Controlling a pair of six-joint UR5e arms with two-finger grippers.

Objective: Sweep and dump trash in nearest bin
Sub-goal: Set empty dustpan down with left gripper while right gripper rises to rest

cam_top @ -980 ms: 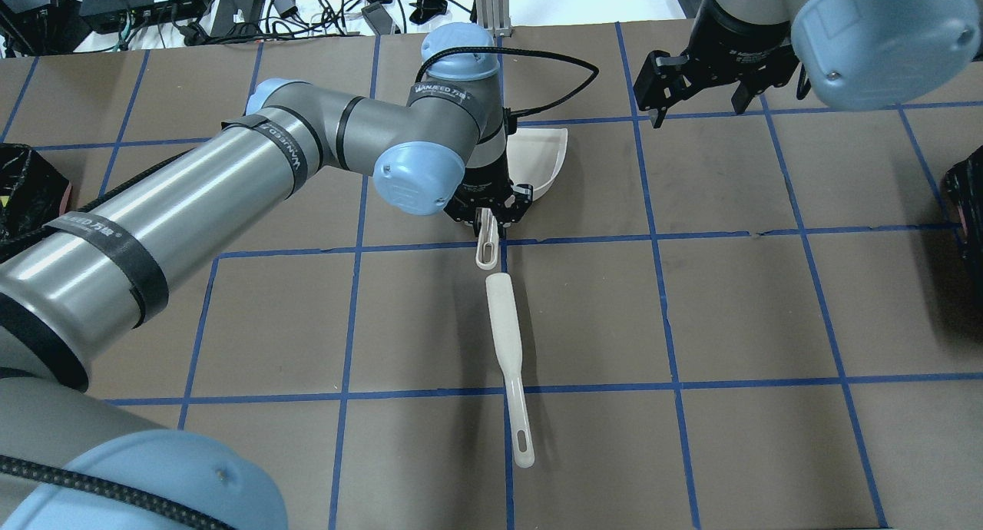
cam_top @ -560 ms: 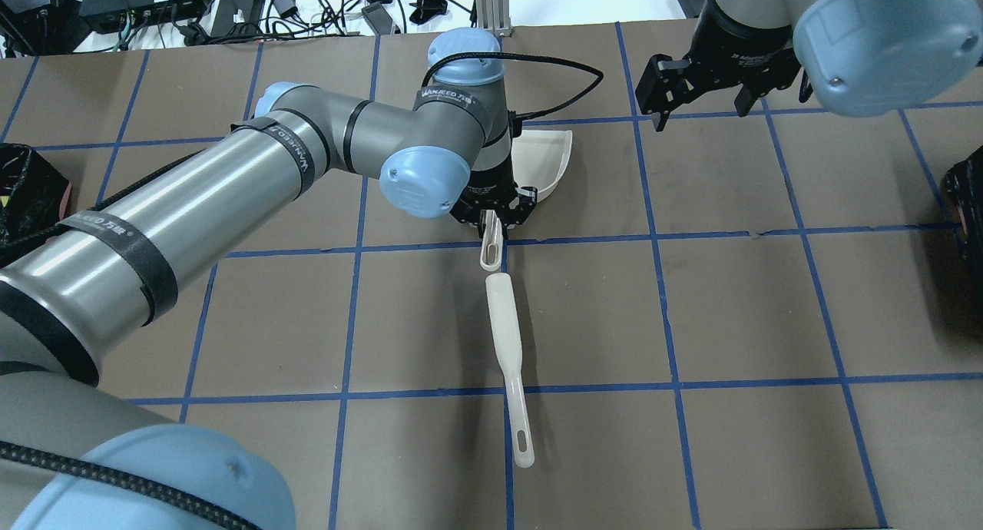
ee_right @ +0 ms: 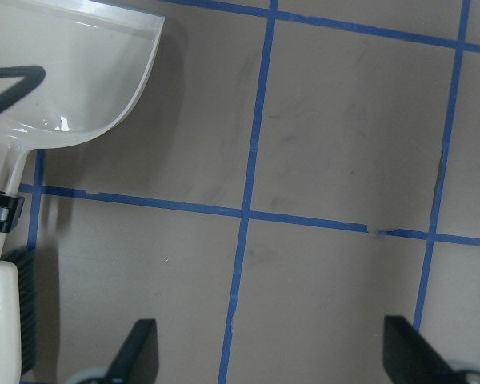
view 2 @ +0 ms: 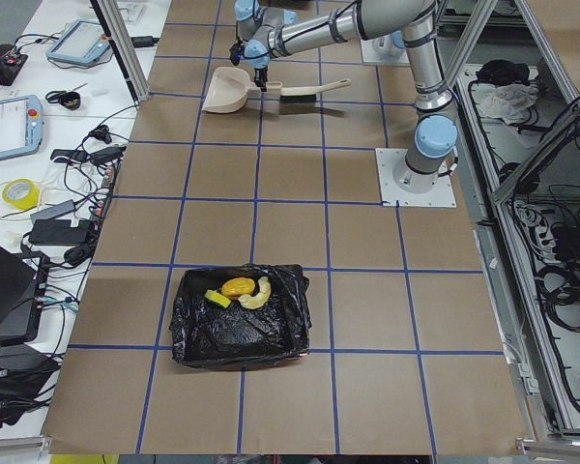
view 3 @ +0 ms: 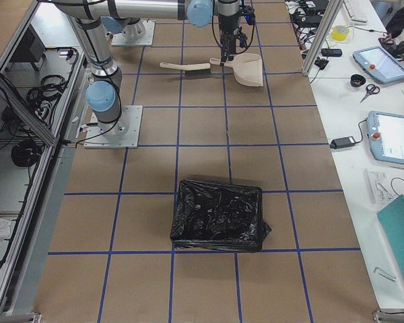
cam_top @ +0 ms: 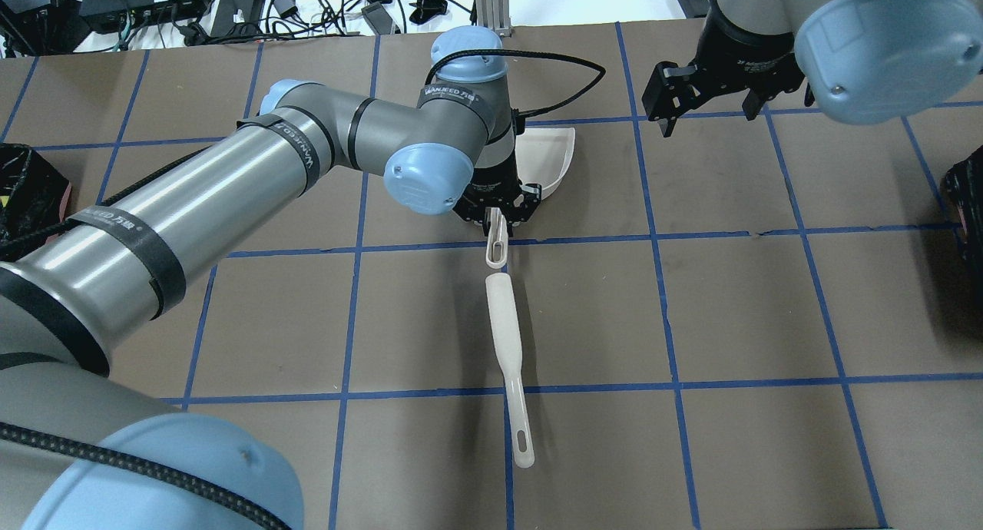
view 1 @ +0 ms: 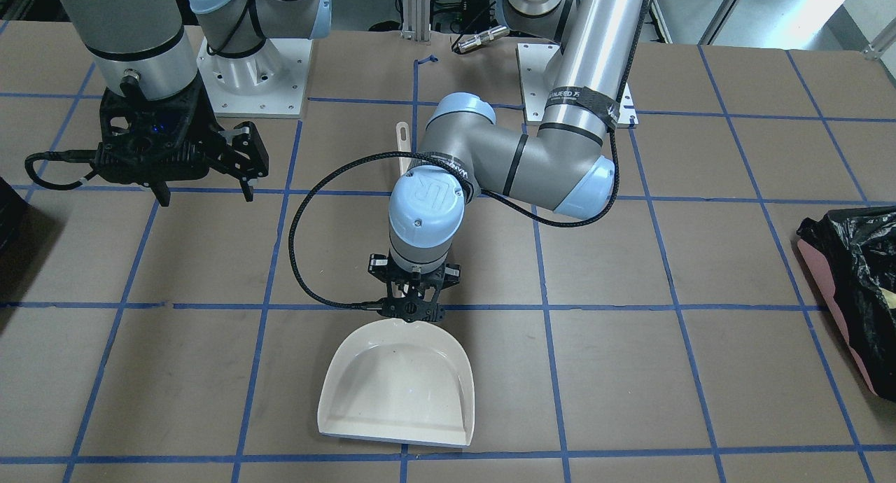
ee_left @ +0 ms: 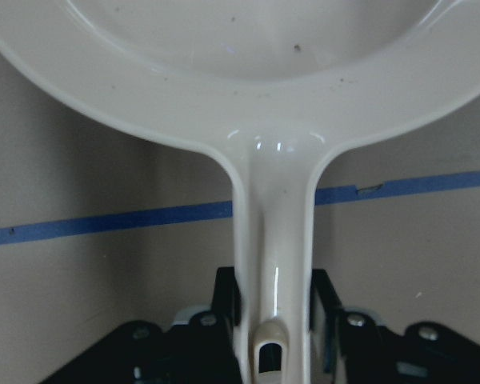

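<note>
The trash lies inside the black-lined bin at the table's left end: an amber lump, a croissant-like piece and a yellow-green sponge wedge. The same bin's pink side shows in the front view. My left gripper is shut on the handle of the white dustpan, which rests flat and holds nothing. The handle runs between the fingers in the left wrist view. My right gripper hangs open over bare table at the far right, holding nothing.
A white brush lies just in front of the dustpan handle, pointing towards the robot. A second black-lined bin stands at the table's right end. Cables and devices crowd the far table edge.
My left gripper and the dustpan have shifted slightly to the right in the overhead view. The right gripper has drifted a little right. The brush has not moved.
</note>
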